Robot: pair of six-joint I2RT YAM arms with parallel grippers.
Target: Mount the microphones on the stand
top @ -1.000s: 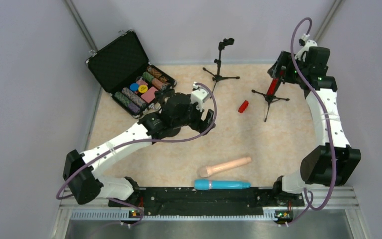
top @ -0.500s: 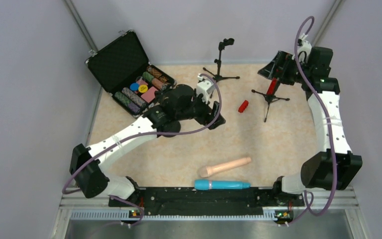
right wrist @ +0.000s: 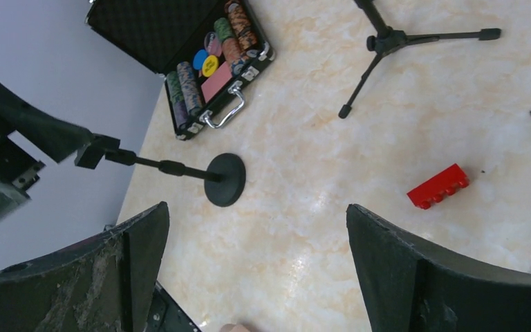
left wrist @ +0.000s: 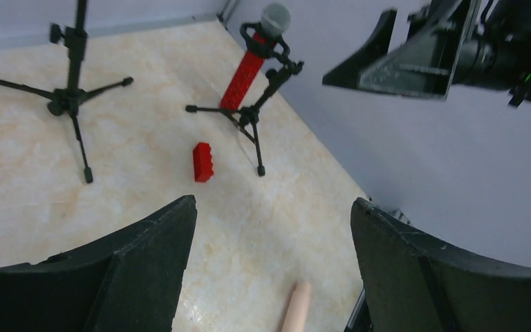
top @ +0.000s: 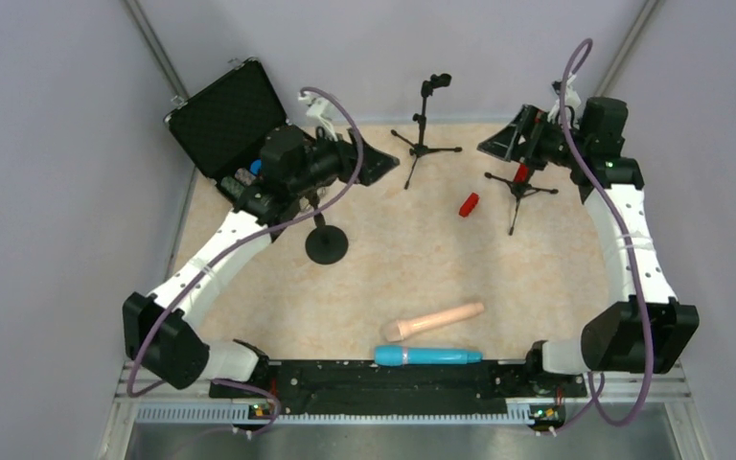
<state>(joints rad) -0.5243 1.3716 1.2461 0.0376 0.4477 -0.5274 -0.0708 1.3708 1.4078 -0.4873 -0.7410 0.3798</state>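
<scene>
The red microphone (left wrist: pixel 247 69) with a silver mesh head sits clipped in the right tripod stand (top: pixel 520 182). The beige microphone (top: pixel 436 319) and the cyan microphone (top: pixel 428 356) lie on the table near the front edge. A second tripod stand (top: pixel 423 120) stands empty at the back. A round-base stand (top: pixel 326 244) stands mid-left, also empty. My left gripper (top: pixel 369 163) is open and empty, raised near the case. My right gripper (top: pixel 500 144) is open and empty, just left of the red microphone. The wrist views show the left gripper (left wrist: pixel 273 204) and the right gripper (right wrist: pixel 257 209) with nothing between the jaws.
An open black case (top: pixel 249 144) with poker chips stands at the back left. A small red block (top: pixel 469 204) lies between the tripod stands. Grey walls close in the table on the left, back and right.
My left arm has swung back and left, uncovering the round-base stand. My right gripper has moved left, away from the red microphone.
</scene>
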